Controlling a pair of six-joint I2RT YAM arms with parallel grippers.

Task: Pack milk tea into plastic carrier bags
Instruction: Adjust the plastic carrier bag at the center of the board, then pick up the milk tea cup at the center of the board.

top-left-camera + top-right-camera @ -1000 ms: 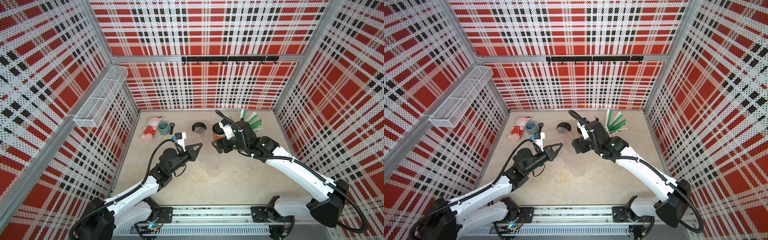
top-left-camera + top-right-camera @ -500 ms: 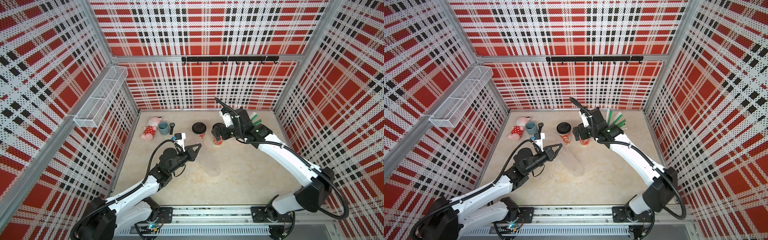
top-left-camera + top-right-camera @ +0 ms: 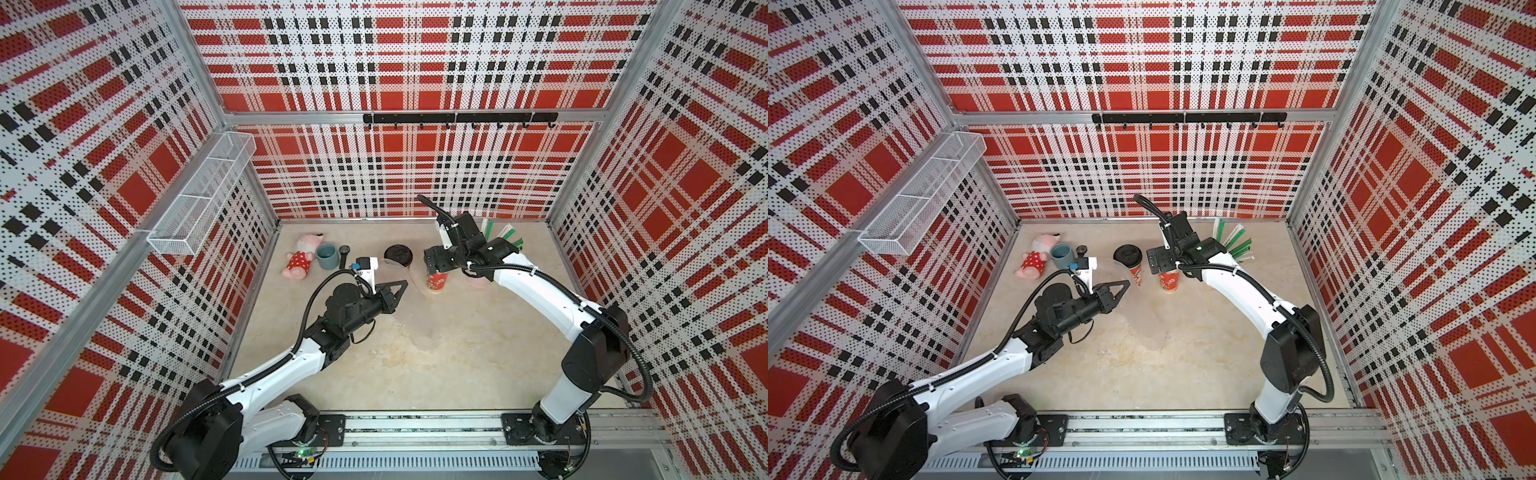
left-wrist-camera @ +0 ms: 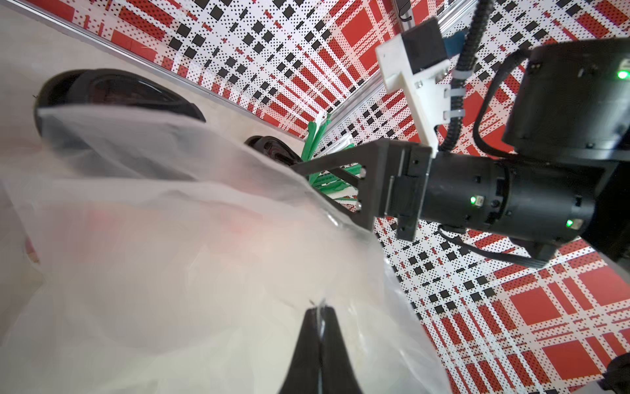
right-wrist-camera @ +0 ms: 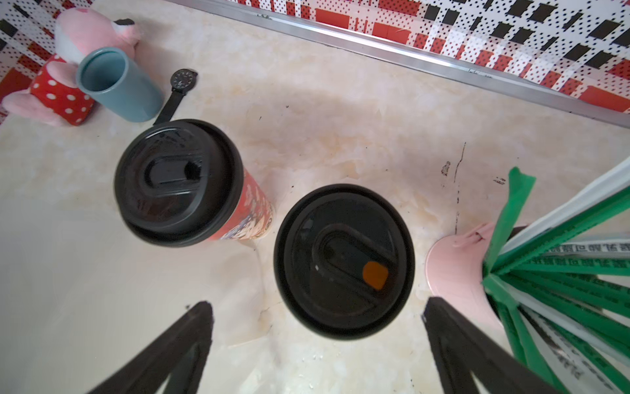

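Note:
Two red milk tea cups with black lids stand at the back of the table. My right gripper point(image 5: 317, 303) hangs open just above the right-hand cup point(image 5: 344, 259), its fingers point(image 5: 191, 327) spread either side of the lid without touching; in both top views it covers that cup's point(image 3: 436, 283) lid. My left gripper point(image 4: 320, 303) is shut on the film of a clear plastic carrier bag point(image 4: 177, 238). The bag point(image 3: 419, 328) trails over the table and reaches the left-hand cup point(image 3: 1128, 254). Whether that cup stands inside the bag I cannot tell.
At the back left lie a pink plush toy point(image 3: 300, 259), a grey-blue mug point(image 3: 327, 255) and a wristwatch point(image 3: 344, 253). A pink cup point(image 5: 453, 273) of green straws point(image 3: 503, 241) stands close beside the right-hand cup. A wire basket point(image 3: 199, 195) hangs on the left wall.
My right arm has swung back toward the far wall to a spot over the right-hand cup, and its jaws have widened slightly. The left arm has held still on the bag.

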